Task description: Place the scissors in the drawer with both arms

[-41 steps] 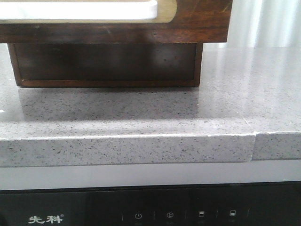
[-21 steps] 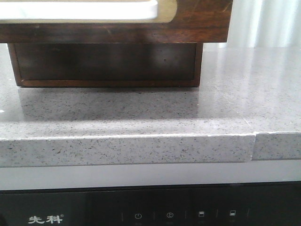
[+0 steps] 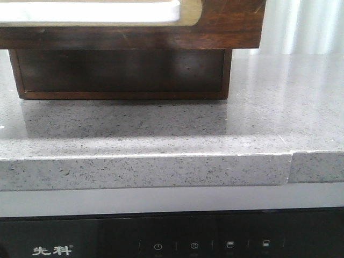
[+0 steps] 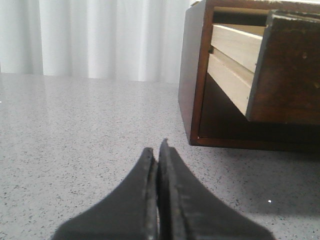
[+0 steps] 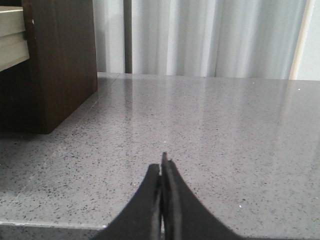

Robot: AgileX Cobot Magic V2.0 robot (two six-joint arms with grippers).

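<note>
The drawer (image 3: 226, 24) is dark brown scratched wood with a cream-rimmed pale window in its front. It stands pulled out of the wooden cabinet (image 3: 123, 72) at the top of the front view. It also shows in the left wrist view (image 4: 292, 70), with pale wooden sides. The scissors are not in view. My left gripper (image 4: 158, 150) is shut and empty, low over the grey counter, a short way from the cabinet's corner. My right gripper (image 5: 162, 164) is shut and empty over the counter near its front edge, off the cabinet's other side (image 5: 60, 65).
The grey speckled counter (image 3: 258, 129) has a seam in its front edge at the right. An appliance panel (image 3: 193, 244) with touch buttons lies below it. White curtains (image 5: 200, 35) hang behind the counter.
</note>
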